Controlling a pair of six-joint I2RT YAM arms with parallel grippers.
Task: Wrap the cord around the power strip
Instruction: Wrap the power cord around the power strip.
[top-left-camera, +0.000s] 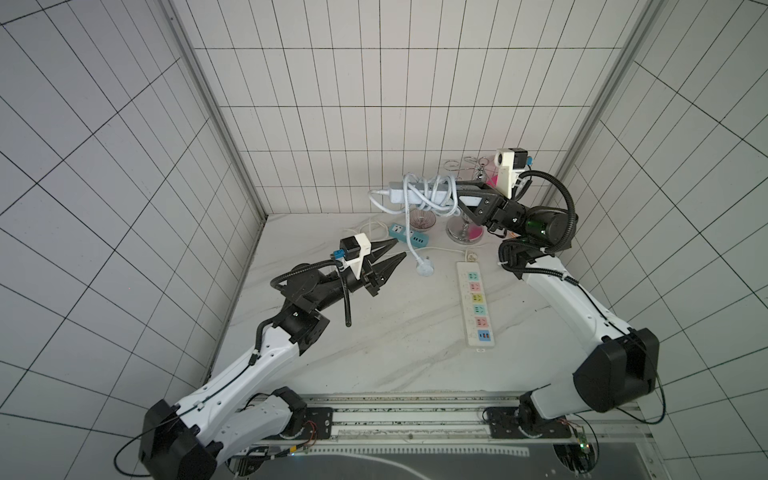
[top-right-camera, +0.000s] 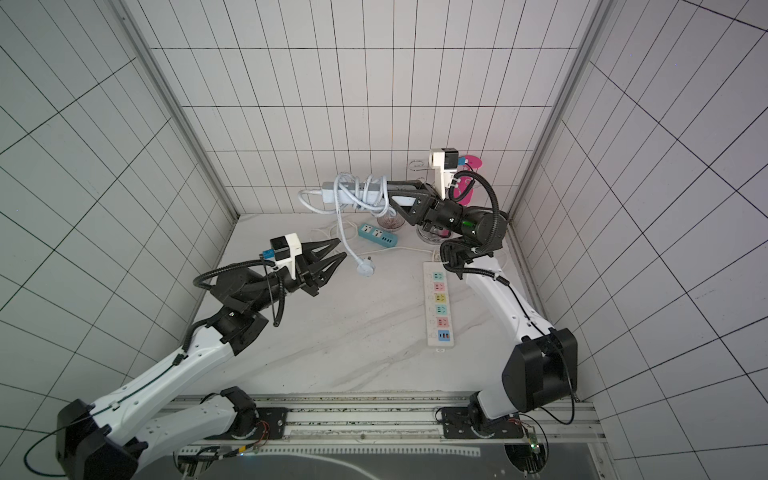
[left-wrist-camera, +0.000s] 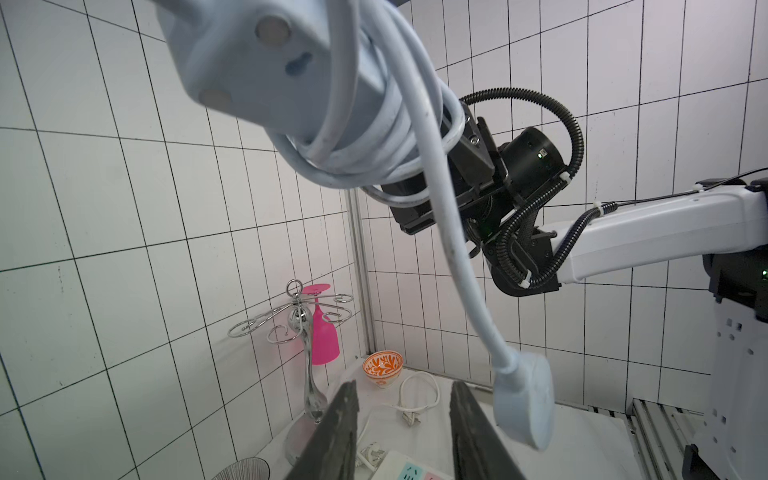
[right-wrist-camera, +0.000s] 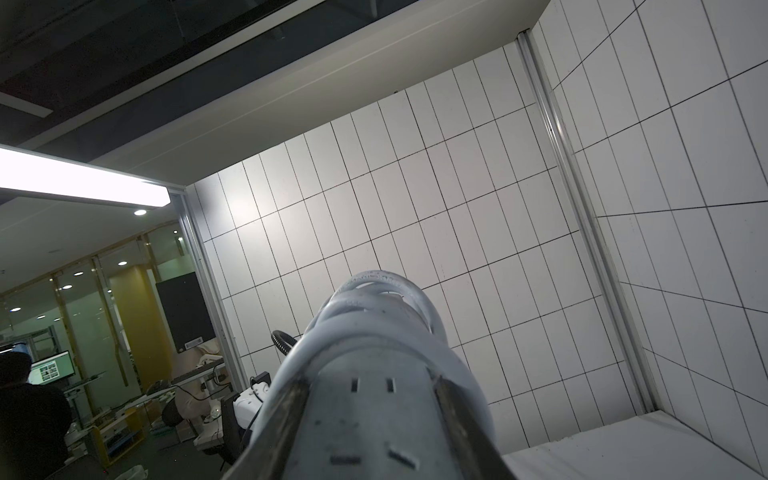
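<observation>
Cord (top-left-camera: 436, 195) was wound loosely round power strip (top-left-camera: 397, 193), gripped mid-air over table's (top-left-camera: 374, 332) far end by right claw (top-left-camera: 461, 198); plug (top-left-camera: 424, 269) was seen dangling. Left claw (top-left-camera: 399, 248) was parted, empty. Coils could be pulled loose by plug's weight.

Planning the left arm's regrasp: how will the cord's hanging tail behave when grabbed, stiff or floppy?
The cord is probably semi-stiff: its free tail hangs from the power strip in a smooth curve, not limp. The plug weights the end, so it may swing when grabbed. Wound loops look loose; tugging could shift them.
</observation>
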